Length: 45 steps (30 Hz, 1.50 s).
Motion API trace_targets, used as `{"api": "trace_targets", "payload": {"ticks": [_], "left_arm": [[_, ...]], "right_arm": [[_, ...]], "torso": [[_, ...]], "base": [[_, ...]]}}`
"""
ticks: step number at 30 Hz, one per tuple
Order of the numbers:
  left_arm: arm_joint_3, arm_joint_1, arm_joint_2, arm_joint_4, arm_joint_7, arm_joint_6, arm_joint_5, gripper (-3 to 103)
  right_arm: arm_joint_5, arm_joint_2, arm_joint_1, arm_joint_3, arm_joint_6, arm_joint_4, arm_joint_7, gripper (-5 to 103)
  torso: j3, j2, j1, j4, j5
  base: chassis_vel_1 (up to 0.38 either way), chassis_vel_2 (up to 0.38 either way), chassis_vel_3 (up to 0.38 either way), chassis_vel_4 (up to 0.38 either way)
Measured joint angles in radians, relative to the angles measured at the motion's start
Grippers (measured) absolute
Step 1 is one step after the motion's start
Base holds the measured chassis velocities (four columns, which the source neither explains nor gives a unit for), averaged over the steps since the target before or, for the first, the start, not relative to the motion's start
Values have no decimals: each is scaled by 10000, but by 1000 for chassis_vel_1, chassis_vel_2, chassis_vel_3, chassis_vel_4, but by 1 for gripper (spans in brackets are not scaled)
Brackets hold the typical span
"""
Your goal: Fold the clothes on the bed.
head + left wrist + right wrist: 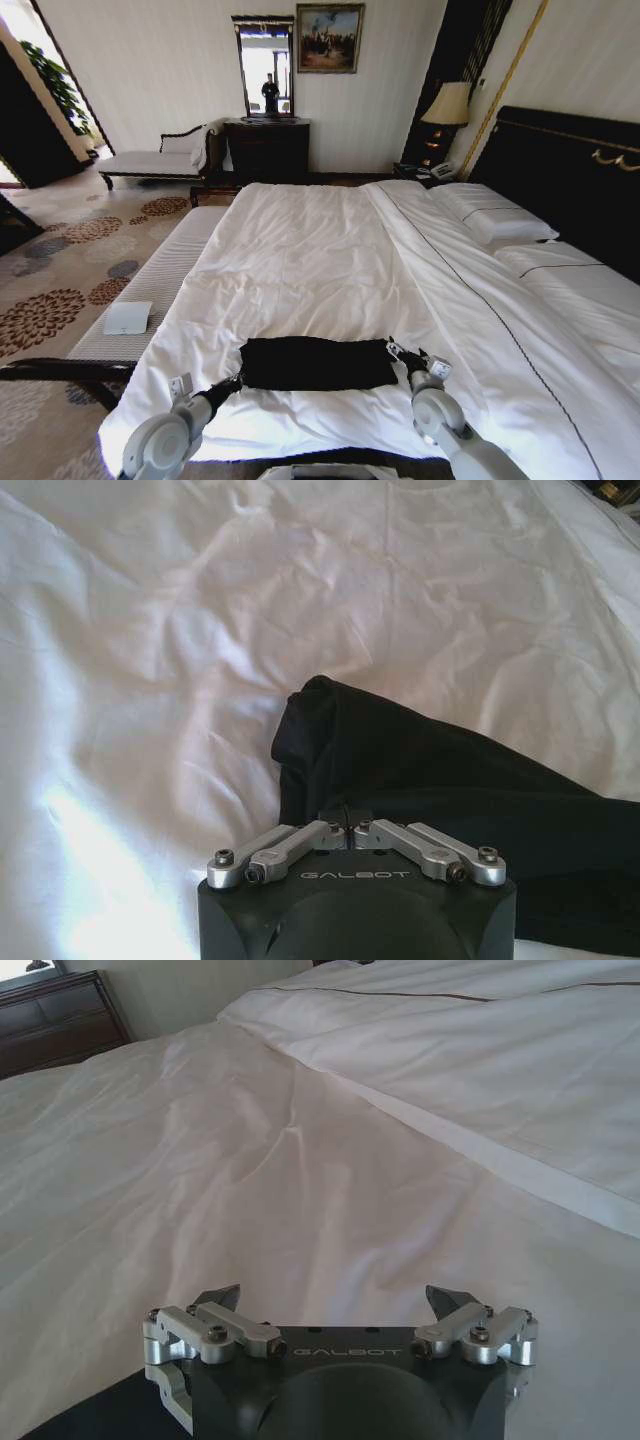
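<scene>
Left gripper [345,820] pinches the folded T-shirt [318,363], its lettering hidden.

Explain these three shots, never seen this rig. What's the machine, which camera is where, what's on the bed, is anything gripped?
It is a wheeled robot with two arms, each ending in a two-fingered gripper. The wide shot comes from a camera on its head, looking down over the bed. The other two come from cameras on each wrist, looking out past that arm's own fingers.

On the white bedding lies a black T-shirt, already folded into a flat band along the bed's near side. In the head view the left gripper sits at the shirt's left end and the right gripper at its right end.

The left wrist view shows the left gripper's linkages drawn together at the shirt's edge, so it looks shut on the cloth. The right wrist view shows the right gripper's fingers spread wide, holding nothing, the shirt just behind them.
</scene>
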Motion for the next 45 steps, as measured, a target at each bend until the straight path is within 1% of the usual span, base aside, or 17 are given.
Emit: {"api": "trace_targets", "payload": {"ticks": [6, 9, 17, 19, 21, 23, 24, 26, 29, 30, 32, 35, 36, 39, 40, 43, 45], "left_arm": [[133, -13, 729, 320, 354, 65, 582, 0], [352, -98, 799, 491, 451, -29, 954, 0], [438, 18, 733, 404, 716, -325, 1172, -3], [437, 118, 733, 293, 917, -459, 1296, 2], [341, 416, 727, -88, 1625, -1253, 1745, 18], [298, 489, 717, -196, 1804, -1515, 1850, 18], [193, 612, 678, -419, 2159, -2165, 2101, 24], [5, 646, 595, -674, 2509, -2884, 2251, 34], [-288, 454, 479, -799, 2588, -3311, 2051, 40], [-594, 170, 368, -801, 2504, -3397, 1617, 51], [-868, -80, 290, -754, 2353, -3382, 1214, 51], [-1603, -555, 186, -507, 1934, -3169, 294, 67], [-1603, -555, 186, -507, 1934, -3169, 294, 67], [-2023, -687, 188, -312, 1809, -3068, -64, 77], [-2023, -687, 188, -312, 1809, -3068, -64, 77], [-2102, -694, 120, -44, 1721, -3001, -97, 93], [-2060, -678, 83, -3, 1718, -2993, -36, 97]], "right_arm": [[431, -40, -190, 146, 412, 133, -219, 100], [414, -40, -306, 192, 606, 157, -260, 100], [156, -47, -516, 336, 994, 94, -654, 100], [72, -46, -614, 382, 1193, 142, -866, 100], [-59, -52, -977, 485, 1689, 475, -1673, 100], [-49, -63, -1046, 494, 1751, 533, -1875, 100], [-24, -86, -1112, 495, 1782, 587, -2178, 100], [19, -129, -1125, 488, 1668, 592, -2463, 100], [128, -198, -1124, 475, 1177, 675, -2430, 100], [143, -253, -1139, 435, 663, 758, -2137, 100], [87, -287, -1186, 372, 304, 798, -1843, 100], [-627, -352, -1662, 91, -378, 787, -1227, 100], [-627, -352, -1662, 91, -378, 787, -1227, 100], [-1835, -373, -2390, -138, -522, 752, -1117, 100], [-1835, -373, -2390, -138, -522, 752, -1117, 100], [-2829, -374, -2774, -313, -536, 541, -954, 100], [-3038, -372, -2777, -319, -524, 449, -897, 100]], "torso": [[0, 0, 0, 0, 0], [0, 0, 0, -1, 1], [0, 0, 1, 1, 2], [0, 0, 0, 0, 3], [0, 0, 0, -1, 2], [0, 0, 0, -1, 2], [-1, 1, 0, -1, 2], [-1, 1, -1, 2, 2], [-1, 1, -1, 1, 3], [-1, 0, 0, 1, 1], [-1, 1, 0, 1, 2], [0, 0, 2, -1, 1], [0, 0, 2, -1, 1], [0, 0, 0, -2, 1], [0, 0, 0, -2, 1], [-1, 1, -1, -2, 0], [-1, 1, 0, 0, 1]], "base": [[0, 0, 0, 0], [0, 0, 0, 0], [0, 0, 0, 0], [0, 0, 0, 0], [0, 0, 0, 0], [0, 0, 0, 0], [0, 0, 0, 0], [0, 0, 0, 0], [0, 0, 0, 0], [0, 0, 0, 0], [0, 0, 0, 0], [0, 0, 0, 0], [0, 0, 0, 0], [0, 0, 0, 0], [0, 0, 0, 0], [0, 0, 0, 0], [0, 0, 0, 0]]}}
